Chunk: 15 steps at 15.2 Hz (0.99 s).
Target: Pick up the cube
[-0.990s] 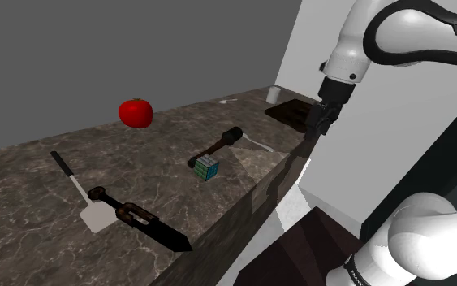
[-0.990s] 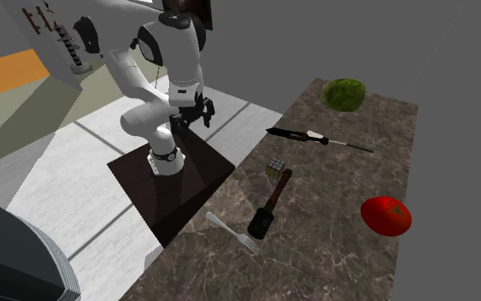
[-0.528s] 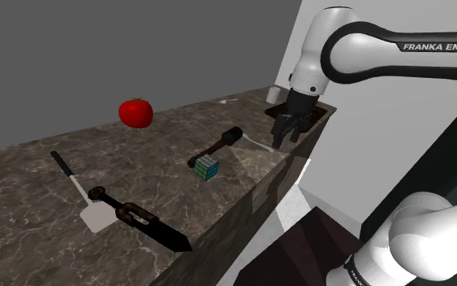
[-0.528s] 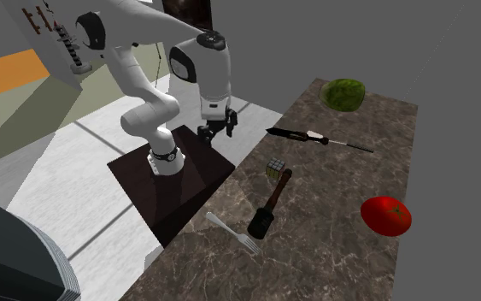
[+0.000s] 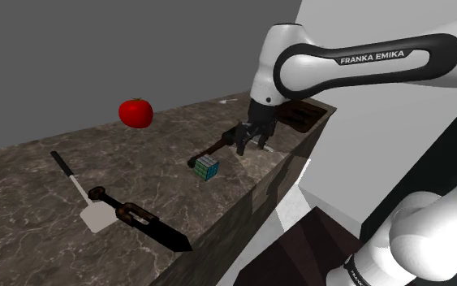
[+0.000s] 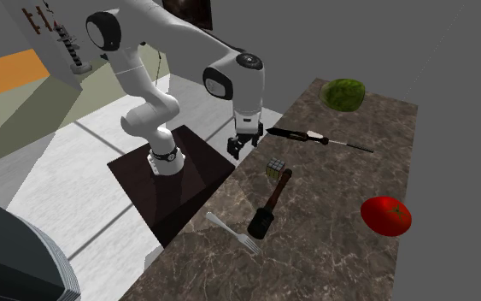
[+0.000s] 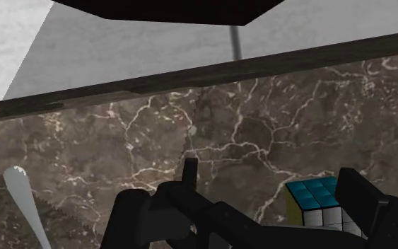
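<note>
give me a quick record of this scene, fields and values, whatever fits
end effector: open, empty, above the counter's edge
cube: multicoloured, lying on the counter, apart from the end effector
counter: dark veined stone
beside cube: dark-handled tool
other items: tomato, spatula, knife, fork, green round fruit
task status: cube not yet grasped

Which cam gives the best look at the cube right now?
Shoulder view: the cube sits whole and unobstructed, coloured faces clear. Second exterior view shows it whole, beside the dark tool handle. Wrist view catches teal and white tiles, one side behind a finger.
</note>
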Motion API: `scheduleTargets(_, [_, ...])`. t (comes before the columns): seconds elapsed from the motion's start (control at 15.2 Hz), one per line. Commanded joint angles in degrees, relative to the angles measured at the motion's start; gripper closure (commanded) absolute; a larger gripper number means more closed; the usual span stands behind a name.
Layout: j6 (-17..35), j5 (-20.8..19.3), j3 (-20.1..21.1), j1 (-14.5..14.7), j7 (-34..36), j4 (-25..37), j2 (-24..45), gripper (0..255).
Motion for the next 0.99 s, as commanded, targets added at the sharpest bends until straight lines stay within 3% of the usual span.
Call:
scheduleTargets(0.0, [2.08,-0.37,1.66,0.38,2.50,1.80,3.69,0])
scheduleTargets(0.53, [8.35,-6.08,5.82,1.89,12.09,12.93,21.17,0])
scheduleTargets(0.92, [12.74,-6.96,5.72,2.10,12.67,10.52,23.29,0])
